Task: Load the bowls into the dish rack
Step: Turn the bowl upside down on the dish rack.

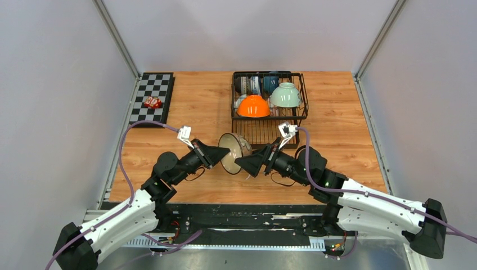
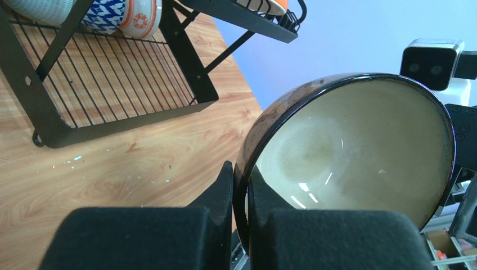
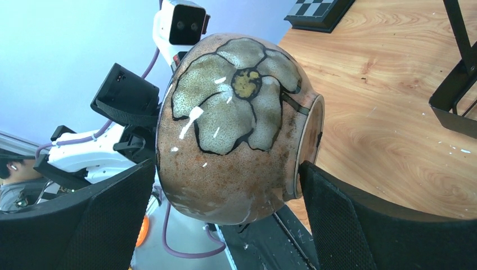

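Top external view: the wooden surface (image 1: 349, 112) fills the middle of the frame, and at its far middle sits the rack (image 1: 234, 101), with a checkerboard (image 1: 154, 84) off at the far left edge. The rack is part loaded. An orange bowl (image 1: 253, 107) and a green bowl (image 1: 286, 95) sit upside down side by side in it, most likely so they would drain, with more crockery behind them.

In front of the rack, the left arm (image 1: 124, 216) and right arm (image 1: 371, 205) reach in from their corners, both stretched low and angled inward, wrists nose to nose. Between them hangs the cream bowl (image 1: 232, 151), clear of the surface and tipped on its side, mouth towards the left arm, flowered underside towards the right.

From the left wrist, the left end effector (image 2: 239, 180) is clenched on the dark rim, one finger inside and one outside. It's a thin pinch, enough to carry but poor for slotting the bowl in.

From the right wrist, the right end effector (image 3: 226, 169) is released, jaws spread to their widest and straddling the bowl's belly. One pad sits just beside the foot ring, the other out by the rim side. I cannot tell whether either pad touches. This reads as a handover being set up, with the right taking a broader grip for the trip to the rack.
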Robot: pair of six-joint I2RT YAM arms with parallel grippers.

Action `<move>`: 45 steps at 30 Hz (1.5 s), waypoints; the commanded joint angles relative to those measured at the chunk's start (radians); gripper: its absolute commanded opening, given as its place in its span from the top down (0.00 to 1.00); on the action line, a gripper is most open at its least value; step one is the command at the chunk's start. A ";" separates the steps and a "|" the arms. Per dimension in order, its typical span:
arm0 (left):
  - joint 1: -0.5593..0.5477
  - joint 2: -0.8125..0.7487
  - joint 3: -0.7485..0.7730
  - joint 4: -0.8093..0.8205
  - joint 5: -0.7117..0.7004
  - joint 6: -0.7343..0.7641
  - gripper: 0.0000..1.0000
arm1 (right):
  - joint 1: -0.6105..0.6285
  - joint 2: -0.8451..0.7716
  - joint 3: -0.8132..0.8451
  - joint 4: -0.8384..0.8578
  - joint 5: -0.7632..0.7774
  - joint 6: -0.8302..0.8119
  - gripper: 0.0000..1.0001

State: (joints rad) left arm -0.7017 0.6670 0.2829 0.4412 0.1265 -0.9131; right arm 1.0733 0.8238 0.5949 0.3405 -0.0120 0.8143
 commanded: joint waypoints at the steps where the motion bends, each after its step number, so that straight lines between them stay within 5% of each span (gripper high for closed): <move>1: 0.005 -0.021 0.017 0.121 -0.013 -0.016 1.00 | 0.041 0.012 0.028 0.101 0.027 0.003 0.00; 7: 0.005 -0.027 0.014 0.122 -0.025 -0.010 1.00 | 0.068 0.024 0.023 0.143 0.076 -0.003 0.00; 9: 0.005 -0.028 0.013 0.125 -0.025 -0.009 1.00 | 0.071 0.027 0.018 0.166 0.076 -0.006 0.07; 11: 0.005 -0.027 0.013 0.126 -0.027 -0.007 1.00 | 0.073 0.027 0.014 0.191 0.068 -0.019 0.41; 12: 0.005 -0.027 0.012 0.126 -0.028 -0.006 1.00 | 0.076 0.027 0.011 0.198 0.071 -0.027 0.84; 13: 0.004 -0.026 0.012 0.128 -0.031 -0.006 1.00 | 0.079 0.025 0.011 0.196 0.077 -0.032 0.96; 23: 0.005 -0.010 0.016 0.131 -0.029 -0.016 1.00 | 0.089 0.006 0.007 0.200 0.104 -0.068 0.97; 36: 0.005 0.002 0.031 0.091 -0.030 -0.019 0.50 | 0.089 -0.024 0.031 0.170 0.134 -0.116 0.97; 45: 0.005 0.006 0.039 0.057 -0.029 -0.006 0.45 | 0.088 -0.038 0.037 0.156 0.155 -0.139 0.97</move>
State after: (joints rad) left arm -0.6960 0.6712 0.2935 0.5110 0.0975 -0.9367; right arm 1.1511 0.8169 0.5934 0.3794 0.1310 0.6865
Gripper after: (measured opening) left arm 0.546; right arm 0.739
